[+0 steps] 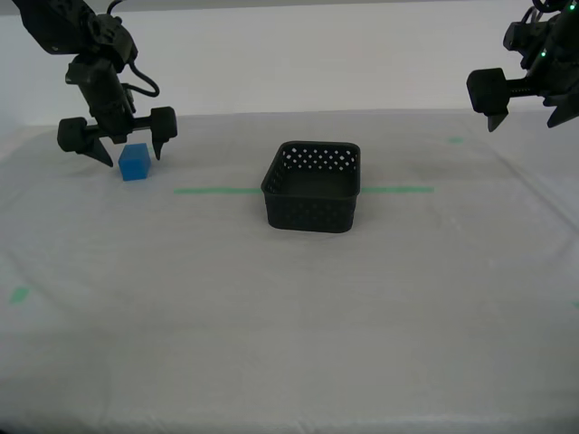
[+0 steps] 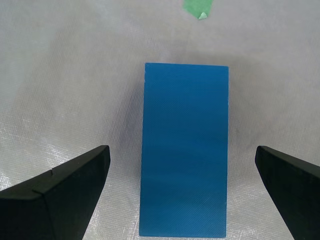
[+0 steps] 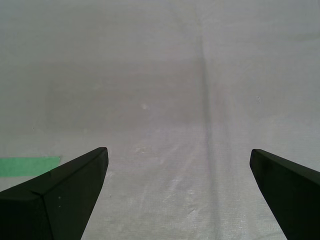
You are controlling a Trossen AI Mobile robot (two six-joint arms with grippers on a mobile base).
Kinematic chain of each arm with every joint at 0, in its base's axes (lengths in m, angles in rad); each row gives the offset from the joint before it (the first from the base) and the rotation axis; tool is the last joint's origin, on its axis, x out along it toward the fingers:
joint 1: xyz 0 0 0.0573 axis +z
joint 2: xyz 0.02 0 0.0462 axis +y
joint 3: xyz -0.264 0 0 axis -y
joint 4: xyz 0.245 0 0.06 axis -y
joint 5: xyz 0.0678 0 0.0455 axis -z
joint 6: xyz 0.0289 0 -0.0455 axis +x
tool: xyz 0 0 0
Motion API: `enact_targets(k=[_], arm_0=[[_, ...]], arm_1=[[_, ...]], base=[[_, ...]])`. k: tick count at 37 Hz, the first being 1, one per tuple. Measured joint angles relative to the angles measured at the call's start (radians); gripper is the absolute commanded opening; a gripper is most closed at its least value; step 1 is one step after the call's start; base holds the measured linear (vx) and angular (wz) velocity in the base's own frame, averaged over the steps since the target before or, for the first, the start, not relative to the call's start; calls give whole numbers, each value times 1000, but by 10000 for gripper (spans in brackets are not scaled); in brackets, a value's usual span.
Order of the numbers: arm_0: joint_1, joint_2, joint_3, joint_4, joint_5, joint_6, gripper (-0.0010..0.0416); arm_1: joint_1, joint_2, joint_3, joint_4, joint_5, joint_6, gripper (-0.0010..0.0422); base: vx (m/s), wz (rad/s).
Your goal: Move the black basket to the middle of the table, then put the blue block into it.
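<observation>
While both claws gape, second claw (image 1: 124, 150) straddles blue block (image 1: 134, 162) (black basket (image 1: 312, 187) apart).

A small square black plastic basket (image 1: 312, 185) with rounded corners and walls perforated by rows of round holes is seen upright and open-topped near the middle of a wide table covered in whitish-grey cloth (image 1: 289, 316). It is set across a thin green tape line (image 1: 217, 191), which shows on both sides of it. Nothing is seen inside. A small solid bright-blue oblong block, plain-faced and much smaller than the basket, is seen resting flat on the cloth, well apart from the basket, toward the table's far edge. In the second wrist view the block (image 2: 185, 150) is seen near a green tape bit (image 2: 198, 8).
</observation>
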Motion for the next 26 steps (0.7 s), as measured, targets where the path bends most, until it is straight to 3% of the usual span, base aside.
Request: enact_targets(k=[13,19,26], arm_0=[[-1,0,0,0,0,0,398],[-2,0,0,0,0,0,399],[-2,0,0,0,0,0,399]], arm_1=[[0,0,0,-9,6,12,387],[2,0,0,-15,31,14,317],[2,0,0,-7,24,14,226]], base=[[0,0],[0,0],[0,0]])
